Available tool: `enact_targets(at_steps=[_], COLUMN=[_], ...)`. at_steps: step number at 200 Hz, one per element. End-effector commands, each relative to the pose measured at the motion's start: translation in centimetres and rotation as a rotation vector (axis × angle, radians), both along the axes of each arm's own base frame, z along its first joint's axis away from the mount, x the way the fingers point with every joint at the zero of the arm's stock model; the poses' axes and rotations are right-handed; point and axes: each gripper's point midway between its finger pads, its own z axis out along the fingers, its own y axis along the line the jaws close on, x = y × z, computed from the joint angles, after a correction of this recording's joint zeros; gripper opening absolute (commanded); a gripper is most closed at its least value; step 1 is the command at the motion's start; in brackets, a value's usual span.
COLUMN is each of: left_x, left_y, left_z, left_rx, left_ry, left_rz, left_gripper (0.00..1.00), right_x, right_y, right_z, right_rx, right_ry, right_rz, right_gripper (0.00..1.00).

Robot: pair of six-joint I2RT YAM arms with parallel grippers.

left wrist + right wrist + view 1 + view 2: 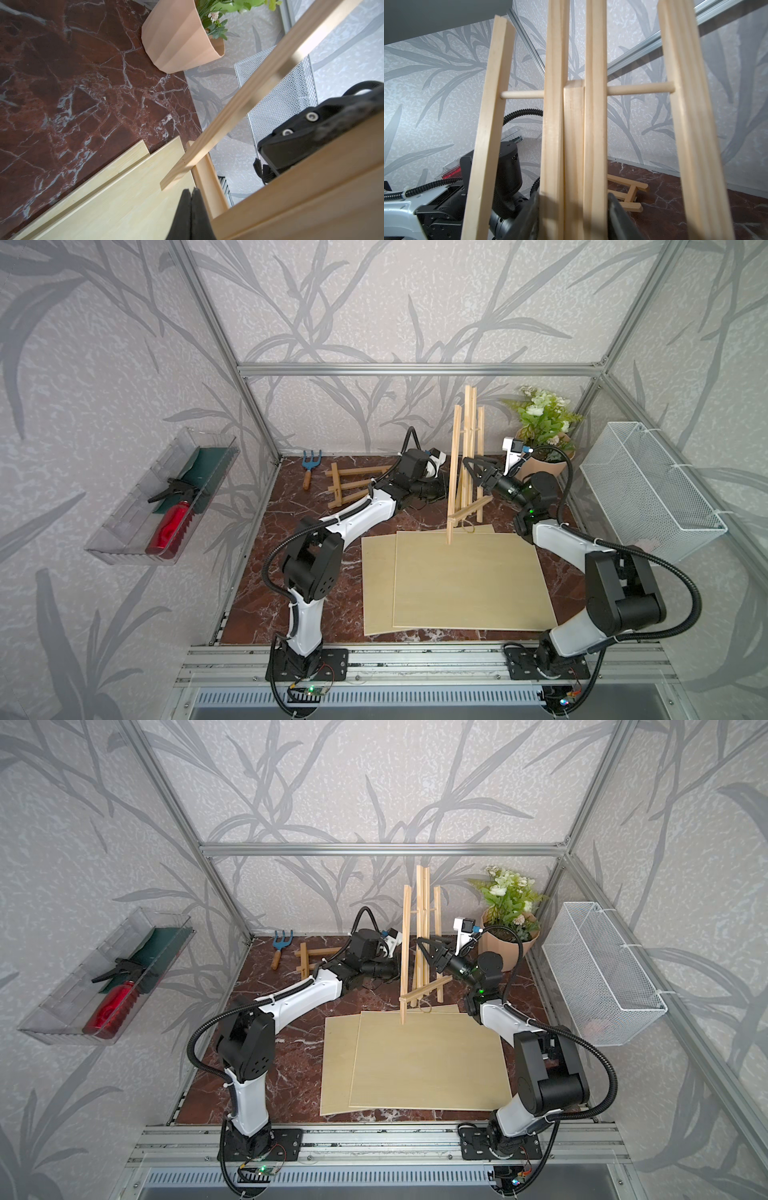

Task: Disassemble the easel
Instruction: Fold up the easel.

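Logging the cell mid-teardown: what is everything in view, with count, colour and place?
easel: 1, pale wood, upright at back centre of table
second easel: 1, pale wood, lying flat, back left
boards: 2, pale wood, overlapping, front centre
garden fork: 1, blue, wooden handle, back left corner
potted plant: 1, green, white flowers, peach pot, back right corner
wire basket: 1, white, right wall
tray: 1, clear, left wall
spray bottle: 1, red, in tray
green sheet: 1, dark green, in tray
table: 1, red-brown marble
left gripper: 1, black, shut, empty, beside easel
right gripper: 1, black, shut on easel's central slats
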Motion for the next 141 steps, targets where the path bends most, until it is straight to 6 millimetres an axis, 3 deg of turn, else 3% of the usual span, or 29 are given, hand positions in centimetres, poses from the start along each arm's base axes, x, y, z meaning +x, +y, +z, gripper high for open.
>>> enact_targets(at_steps=[1, 19, 43, 69, 96, 116, 141], left_x=[-0.2, 1.4, 3.2, 3.7, 2.2, 0.1, -2.6], left_y=[-0.2, 2.6, 7.7, 13.3, 17.5, 18.9, 20.4], left_z=[2.4, 1.5, 0.6, 0.1, 0.7, 2.2, 3.9], left_rx=[-0.043, 0.037, 0.125, 0.192, 0.237, 0.247, 0.251], left_ry=[-0.045, -0.032, -0.013, -0.018, -0.053, -0.1, -0.157], left_rz=[-0.01, 0.092, 0.254, 0.407, 0.506, 0.515, 0.52], left_gripper=[0.0, 0.0, 0.0, 0.03, 0.04, 0.05, 0.06], right_x=[-0.1, 0.5, 1.3, 2.3, 4.3, 6.0, 7.6], right_y=[-0.2, -0.4, -0.6, -0.8, -1.4, -2.1, -2.0], right_z=[1.8, 1.2, 0.5, -0.4, -2.5, -5.6, -7.5], right_rx=[0.009, -0.002, -0.014, -0.027, -0.073, -0.113, -0.181], right_ry=[-0.074, -0.042, -0.005, 0.056, 0.176, 0.335, 0.376], right_rz=[-0.016, -0.039, -0.066, -0.094, -0.168, -0.232, -0.249], right_gripper=[0.35, 0.34, 0.33, 0.32, 0.32, 0.32, 0.32])
